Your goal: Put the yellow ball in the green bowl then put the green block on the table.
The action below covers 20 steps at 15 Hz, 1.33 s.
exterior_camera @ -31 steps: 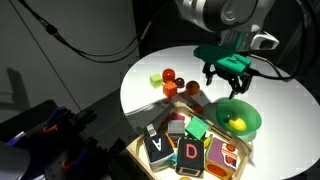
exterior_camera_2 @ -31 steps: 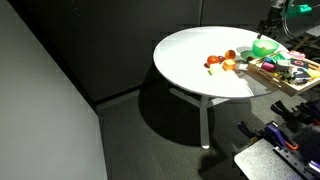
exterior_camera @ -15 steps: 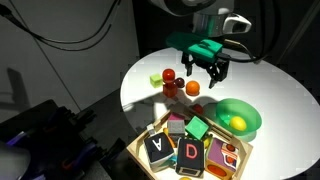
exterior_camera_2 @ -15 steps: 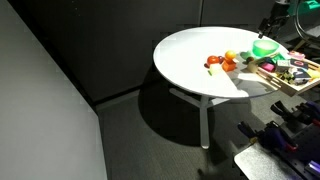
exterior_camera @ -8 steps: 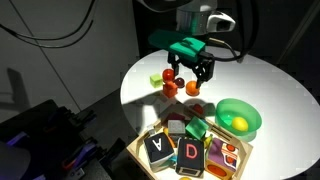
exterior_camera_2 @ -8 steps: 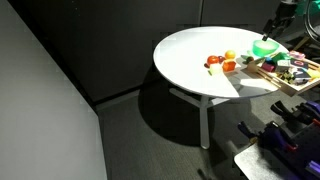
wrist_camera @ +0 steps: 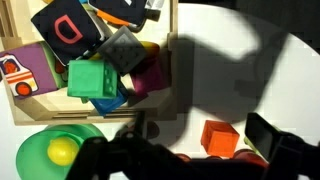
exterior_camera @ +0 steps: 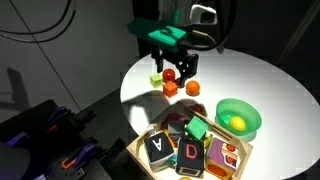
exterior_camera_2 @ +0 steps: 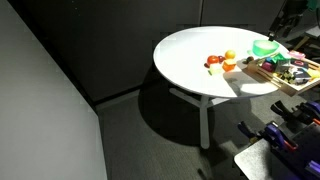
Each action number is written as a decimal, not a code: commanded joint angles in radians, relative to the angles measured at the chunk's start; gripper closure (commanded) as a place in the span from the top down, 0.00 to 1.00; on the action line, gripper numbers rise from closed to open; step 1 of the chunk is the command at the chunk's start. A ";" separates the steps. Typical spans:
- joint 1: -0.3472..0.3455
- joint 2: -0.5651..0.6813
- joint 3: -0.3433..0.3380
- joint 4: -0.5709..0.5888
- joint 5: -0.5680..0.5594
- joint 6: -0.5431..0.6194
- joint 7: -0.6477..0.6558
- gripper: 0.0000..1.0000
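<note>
Wrist view: yellow ball (wrist_camera: 62, 151) inside green bowl (wrist_camera: 28, 160).
Tray (wrist_camera: 40, 108): green block (wrist_camera: 93, 78) atop other blocks (wrist_camera: 125, 50).
Exterior view: gripper (exterior_camera: 174, 72) spread wide, empty.

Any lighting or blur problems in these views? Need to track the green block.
Wrist view: the green block is sharp and well lit, but the gripper is a dark, blurred silhouette and a heavy shadow crosses the table. In an exterior view the table is spotlit against a near-black room. In an exterior view the green bowl and its neighbours are tiny at the right edge.
</note>
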 commanded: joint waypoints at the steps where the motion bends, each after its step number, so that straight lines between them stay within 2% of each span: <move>1: 0.036 -0.088 -0.022 -0.042 -0.044 -0.078 0.035 1.00; 7: 0.071 -0.172 -0.026 -0.071 -0.110 -0.144 0.117 1.00; 13: 0.094 -0.253 -0.027 -0.143 -0.096 -0.069 0.096 1.00; 20: 0.080 -0.219 -0.056 -0.170 -0.102 0.028 0.101 1.00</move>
